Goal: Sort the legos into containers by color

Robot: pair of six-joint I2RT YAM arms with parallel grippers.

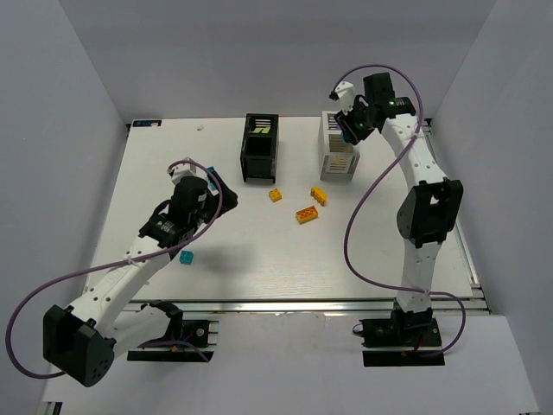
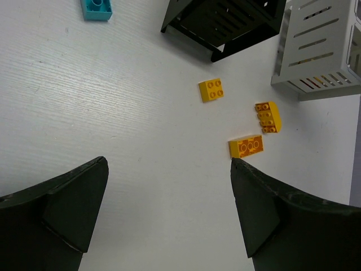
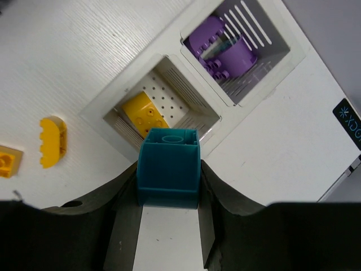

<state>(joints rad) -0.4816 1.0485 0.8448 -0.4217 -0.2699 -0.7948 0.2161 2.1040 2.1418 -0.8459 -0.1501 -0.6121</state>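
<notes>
**Table** [image 1: 259,268]: carries the containers at its far side and loose legos across the middle.

**Black container** [image 1: 259,162]: stands left of the white one and apart from it. Lime green shows at its far end. The rest of its inside cannot be read.

**White container** [image 1: 339,162]: the right wrist view shows two open cells side by side. One holds a yellow brick [image 3: 144,113], the other purple bricks [image 3: 223,51].

**Right gripper** [image 3: 169,172]: held above the white container, pinching a cyan brick [image 3: 168,152] by its sides. The brick hangs over the near rim of the yellow cell, clear of it.

**Left gripper** [image 2: 169,164]: spread wide and empty, hovering above the table.

**Loose legos**: three yellow-orange bricks [image 2: 211,90] [image 2: 267,116] [image 2: 246,146] lie near one another ahead of the left gripper. One cyan piece [image 2: 97,8] lies farther off, and another [image 1: 186,258] lies beside the left arm.

**Assessment**: the step in hand is delivery of the cyan brick. Neither cell beneath it shows cyan, so release here would probably mix colours. The next move calls for releasing the brick into the white container. The jaws should part only once the brick sits wholly within the rim. The left arm is placed to descend on the nearest yellow-orange brick.
</notes>
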